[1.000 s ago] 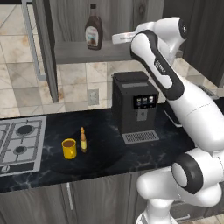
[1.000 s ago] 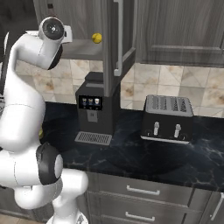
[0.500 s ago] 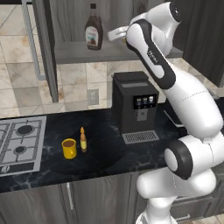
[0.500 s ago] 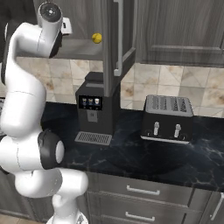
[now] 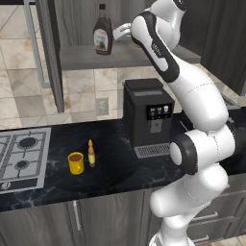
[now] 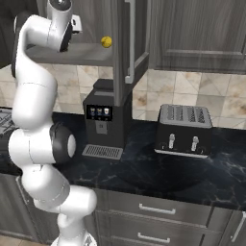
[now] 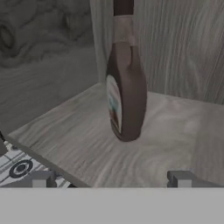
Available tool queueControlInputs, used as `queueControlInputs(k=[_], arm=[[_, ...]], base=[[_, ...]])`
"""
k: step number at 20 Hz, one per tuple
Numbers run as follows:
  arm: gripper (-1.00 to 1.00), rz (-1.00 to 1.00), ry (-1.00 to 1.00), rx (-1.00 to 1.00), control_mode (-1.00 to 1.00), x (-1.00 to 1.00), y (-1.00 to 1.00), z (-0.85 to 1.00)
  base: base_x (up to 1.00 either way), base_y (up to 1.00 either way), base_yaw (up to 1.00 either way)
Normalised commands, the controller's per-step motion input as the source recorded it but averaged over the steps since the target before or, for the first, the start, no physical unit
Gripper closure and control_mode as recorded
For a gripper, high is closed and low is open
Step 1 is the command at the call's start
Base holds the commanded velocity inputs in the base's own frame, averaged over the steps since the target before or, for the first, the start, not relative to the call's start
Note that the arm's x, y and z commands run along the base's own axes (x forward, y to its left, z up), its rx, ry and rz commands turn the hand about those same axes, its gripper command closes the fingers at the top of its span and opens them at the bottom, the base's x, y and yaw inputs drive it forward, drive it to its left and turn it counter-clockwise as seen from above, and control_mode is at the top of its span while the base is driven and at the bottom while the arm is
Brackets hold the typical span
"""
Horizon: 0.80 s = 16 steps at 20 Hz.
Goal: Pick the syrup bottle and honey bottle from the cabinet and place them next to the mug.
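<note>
The claw (image 7: 109, 178) is wide open, facing the syrup (image 7: 126, 94) on the shelf (image 7: 175, 127). If it bumps the tall bottle, the bottle could tip over.

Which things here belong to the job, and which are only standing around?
Job:
- syrup bottle, upright on the cabinet shelf
- honey bottle, on the counter beside the mug
- gripper, open, facing the syrup bottle

Standing around:
- coffee machine
- toaster
- stove
- yellow ball on the shelf

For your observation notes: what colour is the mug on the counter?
Yellow with a dark inside; the mug shows best in the left base view.
</note>
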Motion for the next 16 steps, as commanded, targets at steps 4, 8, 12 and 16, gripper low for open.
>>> queueControlInputs(k=[4,8,12,16], arm=[[-1.0,0.0,0.0,0.0,-1.0,0.51,0.0,0.0],[-1.0,0.0,0.0,0.0,-1.0,0.48,0.0,0.0],[-1.0,0.0,0.0,0.0,-1.0,0.15,0.05,0.0],[-1.0,0.0,0.0,0.0,-1.0,0.21,0.13,0.0]], base=[[0.0,0.0,0.0],[0.0,0.0,0.0],[0.0,0.0,0.0],[0.0,0.0,0.0]])
